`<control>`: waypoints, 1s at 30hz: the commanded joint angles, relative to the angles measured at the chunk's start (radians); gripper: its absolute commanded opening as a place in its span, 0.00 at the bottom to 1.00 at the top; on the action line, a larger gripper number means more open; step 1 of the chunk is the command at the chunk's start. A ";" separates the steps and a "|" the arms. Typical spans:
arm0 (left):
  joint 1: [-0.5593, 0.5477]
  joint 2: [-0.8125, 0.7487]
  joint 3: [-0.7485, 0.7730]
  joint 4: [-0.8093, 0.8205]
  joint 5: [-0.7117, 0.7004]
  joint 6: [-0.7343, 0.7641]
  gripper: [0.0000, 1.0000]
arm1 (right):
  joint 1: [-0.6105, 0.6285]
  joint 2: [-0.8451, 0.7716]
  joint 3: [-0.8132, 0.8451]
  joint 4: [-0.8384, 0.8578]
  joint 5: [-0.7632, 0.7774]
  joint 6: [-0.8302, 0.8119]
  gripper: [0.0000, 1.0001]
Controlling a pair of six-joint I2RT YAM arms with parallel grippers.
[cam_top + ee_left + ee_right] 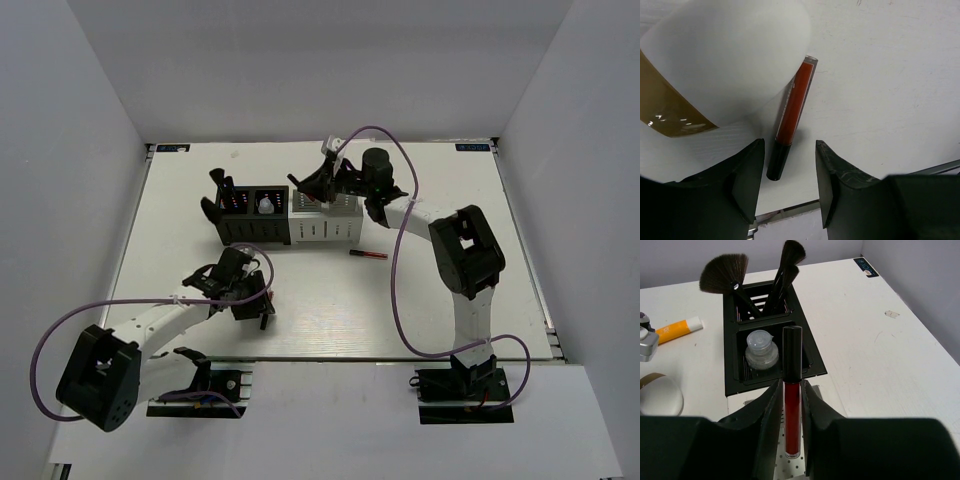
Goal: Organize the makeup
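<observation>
The right claw (792, 387) has its two black fingers close on either side of a slim upright stick (792, 360) with a red barrel and a glossy black cap; whether the pads press it or stand a hair off it I cannot tell. The stick's lower end is down at the perforated top of the white metal organizer box (330, 232), which stands on the white table (865, 340).

Just beyond it, touching side to side, is the black slotted organizer box (731, 360). Its nearer compartment holds a tiny clear bottle (761, 351) with a pale cap. Its farther compartment holds the black long-handled brushes (724, 272), bristles up, one fanned wide and the others narrow. On the table beside the black box lies a small orange tube (677, 330) with a white end.

The left claw (789, 145) is spread, hovering low over the table with its fingers clear of everything. Between the fingertips lies the black cap end of a second red-and-black stick (795, 100), flat on the table with its red barrel pointing away from the claw. Just beside that barrel is a white rounded thing with a brown-gold band (730, 60), large and blurred in the left wrist view; whether the two touch I cannot tell.

In the overhead view a third red-and-black stick (368, 255) lies flat on the table near the front of the white box, well apart from both claws.
</observation>
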State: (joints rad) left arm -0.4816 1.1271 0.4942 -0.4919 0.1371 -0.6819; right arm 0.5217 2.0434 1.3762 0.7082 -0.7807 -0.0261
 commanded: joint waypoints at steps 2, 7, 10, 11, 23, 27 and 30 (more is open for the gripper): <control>-0.017 0.017 0.049 0.013 -0.039 -0.008 0.55 | -0.012 -0.003 -0.003 0.002 0.009 -0.040 0.30; -0.028 0.060 0.093 -0.008 -0.079 -0.007 0.55 | -0.022 -0.011 0.000 -0.015 0.006 -0.046 0.36; -0.037 0.083 0.113 -0.028 -0.109 -0.011 0.54 | -0.028 -0.020 0.001 -0.016 0.005 -0.044 0.38; -0.037 0.089 0.118 -0.031 -0.116 -0.013 0.54 | -0.029 -0.025 0.003 -0.018 0.003 -0.043 0.38; -0.078 0.178 0.165 -0.048 -0.215 -0.021 0.46 | -0.107 -0.192 -0.087 0.049 -0.066 0.107 0.37; -0.098 0.247 0.205 -0.056 -0.243 -0.018 0.42 | -0.130 -0.258 -0.161 0.065 -0.097 0.115 0.37; -0.117 0.298 0.227 -0.054 -0.254 -0.016 0.40 | -0.146 -0.295 -0.204 0.065 -0.109 0.107 0.37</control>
State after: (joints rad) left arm -0.5831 1.3949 0.6926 -0.5446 -0.0746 -0.6971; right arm 0.3805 1.7973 1.1999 0.7193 -0.8524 0.0696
